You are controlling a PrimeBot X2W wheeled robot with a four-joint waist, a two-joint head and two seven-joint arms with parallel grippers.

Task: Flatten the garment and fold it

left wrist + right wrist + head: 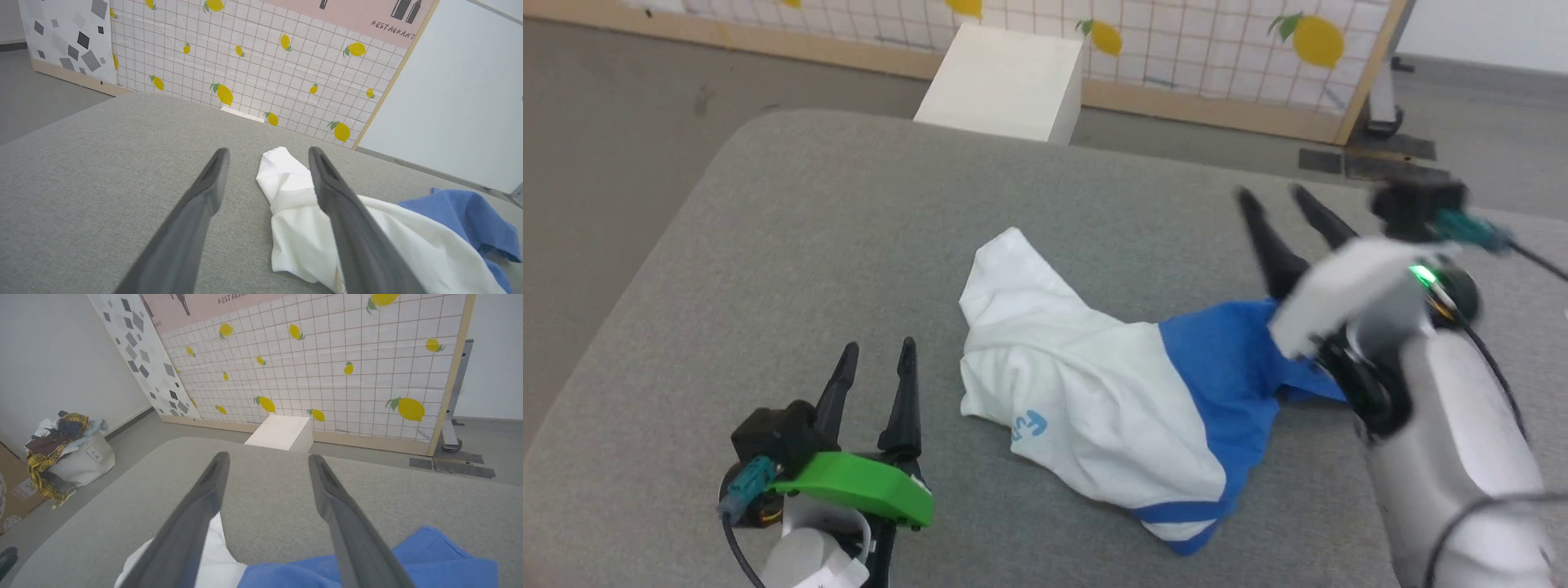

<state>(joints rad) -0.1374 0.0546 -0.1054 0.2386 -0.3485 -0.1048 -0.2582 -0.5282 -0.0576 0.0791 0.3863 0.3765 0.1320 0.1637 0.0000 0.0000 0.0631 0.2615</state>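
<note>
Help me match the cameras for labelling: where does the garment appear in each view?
Head view: garment centre, crumpled on the grey surface.
Left wrist view: garment lower right, running off the bottom edge.
Right wrist view: garment along the bottom edge, white left, blue right.
Shared landmark: the lemon-print panel beyond the surface.

Wide grey fabric-covered surface (792,245) on a grey floor (605,122), with a white box (1005,82) just past its far edge. Behind the box, a wood-framed white grid panel printed with lemons (327,355), beside a panel of grey and black flecks (65,36) and under a pink poster (359,12). Off to one side on the floor, a pale bag heaped with mixed clothes (77,461); by the frame's other end, a metal stand (455,396) and dark tape patches (461,467).
</note>
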